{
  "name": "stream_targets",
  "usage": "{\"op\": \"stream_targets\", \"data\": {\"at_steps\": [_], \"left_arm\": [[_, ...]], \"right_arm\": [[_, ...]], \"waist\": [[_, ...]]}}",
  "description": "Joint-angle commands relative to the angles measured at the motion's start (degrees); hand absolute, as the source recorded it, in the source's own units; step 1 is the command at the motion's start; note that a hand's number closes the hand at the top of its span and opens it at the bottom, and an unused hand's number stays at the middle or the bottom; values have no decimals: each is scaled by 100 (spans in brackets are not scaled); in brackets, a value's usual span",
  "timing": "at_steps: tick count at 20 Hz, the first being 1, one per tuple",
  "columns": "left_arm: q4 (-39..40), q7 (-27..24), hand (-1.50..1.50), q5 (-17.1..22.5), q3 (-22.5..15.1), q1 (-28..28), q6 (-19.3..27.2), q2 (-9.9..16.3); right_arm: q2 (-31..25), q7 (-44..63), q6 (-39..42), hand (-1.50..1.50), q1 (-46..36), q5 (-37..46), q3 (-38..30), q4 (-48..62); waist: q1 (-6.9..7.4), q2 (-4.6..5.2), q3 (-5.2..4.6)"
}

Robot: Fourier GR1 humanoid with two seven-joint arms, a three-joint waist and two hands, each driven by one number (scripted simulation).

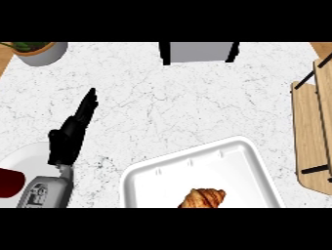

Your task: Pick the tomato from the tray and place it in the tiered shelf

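I see my left hand open, fingers straight, holding nothing, over bare counter left of the tray.

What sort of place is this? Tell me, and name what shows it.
Most likely a kitchen counter: a white marble-patterned countertop, a white tray holding a croissant, and a wooden tiered shelf at the right. A potted plant sits in the far-left corner.

You get bright, even light on the table — no glare, hardly a shadow except a faint one inside the tray. Edges look soft all over — nothing bends near the borders.
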Motion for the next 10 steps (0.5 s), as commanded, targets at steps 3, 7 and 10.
{"op": "stream_targets", "data": {"at_steps": [3, 7, 10], "left_arm": [[-47, -5, 0, -15, 66, 51, 55, 45], [-49, -20, 0, -9, 111, 92, 102, 40], [-97, -47, 0, 19, 96, 155, 68, 34]], "right_arm": [[-891, -688, -621, 150, 24, -561, -922, -1300], [-1304, -892, -969, 150, 164, -1116, -1653, -1901], [-1626, -1038, -1147, 150, 244, -1461, -2196, -2087]], "waist": [[-136, -3, -1], [-203, 59, 3], [-205, 64, 8]]}}
